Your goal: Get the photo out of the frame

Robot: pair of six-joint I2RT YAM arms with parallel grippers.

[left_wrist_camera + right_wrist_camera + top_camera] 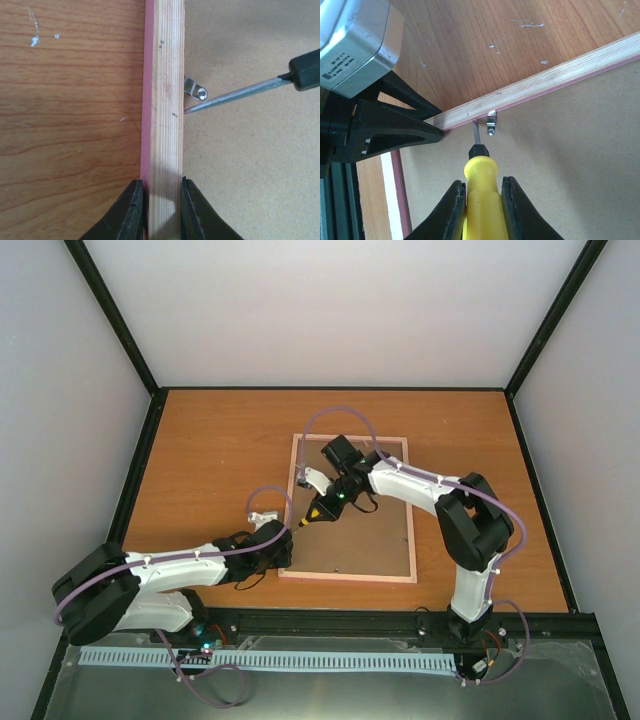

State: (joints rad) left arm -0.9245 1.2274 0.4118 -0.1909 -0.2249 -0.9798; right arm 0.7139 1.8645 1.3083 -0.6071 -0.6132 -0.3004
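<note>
The frame point(411, 512) lies flat and face down in the middle of the top view, a little right of centre, its long sides running up and down the picture. It is a thin rectangle: pale, layered plywood on the back that faces up, with a narrow pink strip along the outer edge. A plain brown backing board point(372, 538) fills its opening. On the left rail, a small metal tab point(195, 92) reaches from the wood over the board's edge. The photo is hidden from every view.
</note>
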